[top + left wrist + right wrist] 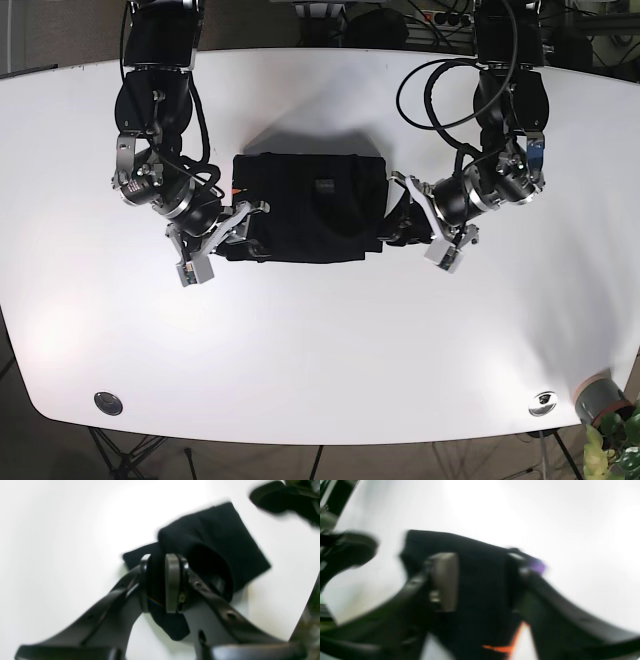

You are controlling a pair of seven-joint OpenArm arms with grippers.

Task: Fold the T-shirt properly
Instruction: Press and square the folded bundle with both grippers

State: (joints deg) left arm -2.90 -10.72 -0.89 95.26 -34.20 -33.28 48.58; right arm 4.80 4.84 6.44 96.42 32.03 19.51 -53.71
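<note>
The black T-shirt (300, 200) lies folded into a rectangle in the middle of the white table. My left gripper (395, 222) is at its right edge in the base view. In the left wrist view that gripper (158, 580) is shut and empty above the black T-shirt (225, 535). My right gripper (240, 222) sits at the shirt's left edge. The blurred right wrist view shows it (481, 562) closing, fingers half open, with the T-shirt (432, 540) spread under and between them.
The white table (320, 340) has bare surface all round the shirt. Two round fittings (107, 402) (543, 402) sit near its front edge, with a plant pot (600, 400) beyond the front right corner. Cables hang behind the arm on the right of the base view.
</note>
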